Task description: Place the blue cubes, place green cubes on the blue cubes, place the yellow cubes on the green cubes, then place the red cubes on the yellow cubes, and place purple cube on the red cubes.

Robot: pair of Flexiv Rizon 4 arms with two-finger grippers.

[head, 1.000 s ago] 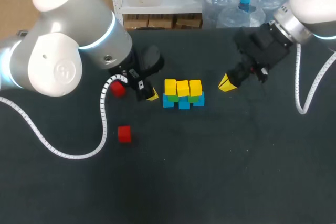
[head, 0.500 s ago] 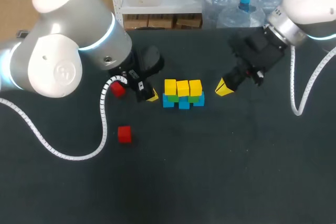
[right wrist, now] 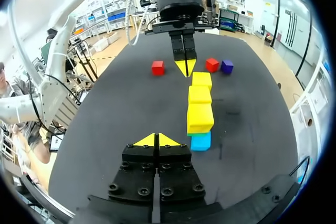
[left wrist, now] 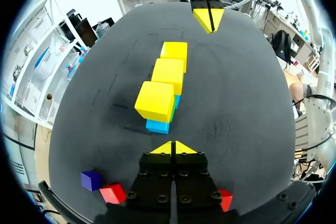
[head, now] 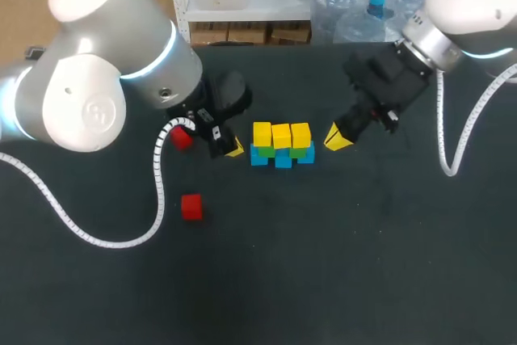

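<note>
Three yellow cubes (head: 281, 134) stand in a row on green cubes (head: 300, 152), which rest on blue cubes (head: 283, 160). My left gripper (head: 233, 148) is shut and empty just left of the row; my right gripper (head: 338, 138) is shut and empty just right of it. In the left wrist view my left gripper (left wrist: 172, 147) points along the yellow cubes (left wrist: 168, 72) at my right gripper (left wrist: 208, 18). One red cube (head: 191, 207) lies apart at the front left, another red cube (head: 181, 138) sits by my left arm. The purple cube (right wrist: 227, 66) lies beside a red cube (right wrist: 212, 64), behind my left gripper (right wrist: 185, 67).
Dark table (head: 339, 264) spreads open in front of the stack. My left arm's white cable (head: 157, 191) loops over the table near the loose red cube. In the right wrist view a second red cube (right wrist: 157, 67) lies on the other side of my left gripper.
My right gripper has moved left, closer to the right end of the cube row. My left arm and the cubes have stayed still.
</note>
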